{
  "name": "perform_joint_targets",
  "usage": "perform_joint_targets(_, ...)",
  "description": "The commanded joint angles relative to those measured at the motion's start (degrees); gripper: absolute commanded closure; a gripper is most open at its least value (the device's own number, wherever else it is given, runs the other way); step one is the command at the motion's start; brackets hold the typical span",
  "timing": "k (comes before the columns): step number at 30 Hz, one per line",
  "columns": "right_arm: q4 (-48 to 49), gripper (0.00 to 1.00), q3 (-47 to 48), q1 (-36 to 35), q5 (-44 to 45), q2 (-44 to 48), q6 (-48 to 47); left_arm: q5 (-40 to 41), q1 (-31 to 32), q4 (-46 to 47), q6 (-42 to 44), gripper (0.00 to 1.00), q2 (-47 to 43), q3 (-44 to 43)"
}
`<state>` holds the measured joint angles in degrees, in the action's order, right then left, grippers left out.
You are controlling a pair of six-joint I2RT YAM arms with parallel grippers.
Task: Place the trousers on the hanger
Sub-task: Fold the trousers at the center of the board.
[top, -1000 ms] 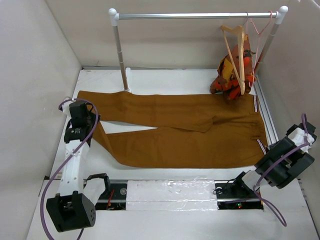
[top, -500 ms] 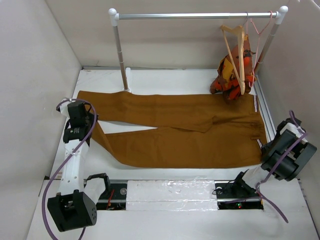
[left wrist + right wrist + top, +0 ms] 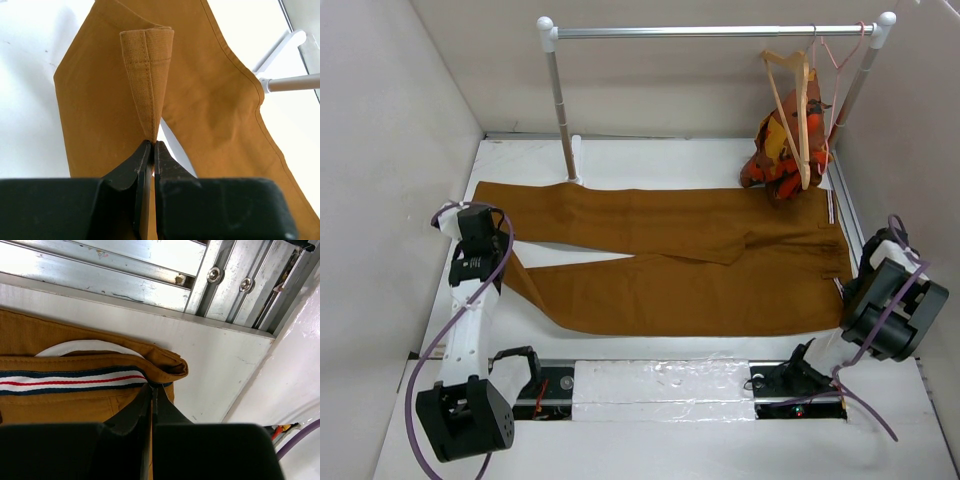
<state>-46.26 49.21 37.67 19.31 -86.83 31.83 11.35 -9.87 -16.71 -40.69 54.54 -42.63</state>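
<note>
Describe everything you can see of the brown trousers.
The trousers are long, plain rust-brown woven cloth. They lie flat across the white table, waist toward the right, legs stretching left and slightly parted. The inner waistband shows white with dark and red stripes. The left claw is shut on a stitched leg hem, pinched into a raised fold; the right claw is shut on the waistband's corner. The far leg's end lies well left of the rail post.
</note>
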Motion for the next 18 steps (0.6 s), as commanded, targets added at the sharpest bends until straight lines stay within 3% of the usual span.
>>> perform_joint_targets(1,2.31,1.00,-0.69,-1.02,-2.43,1.83,2.44,1.39,-0.24,2.74,1.14,1.00,0.04,0.53)
perform_joint_targets(7,2.76,1.00,-0.96,-1.98,-4.03,5.86,-4.39,0.16,-0.24,2.21,1.22,1.00,0.74,-1.13)
perform_joint_targets(13,-4.36,1.00,3.87,-1.91,-0.59,22.91,-15.02,0.07,-0.24,0.01,-0.18,1.00,3.02,-8.42)
perform_joint_targets(18,-10.42,1.00,17.04,-4.27,0.82,24.34,-18.21,5.51,-0.24,-5.08,-0.36,1.00,8.38,-19.13)
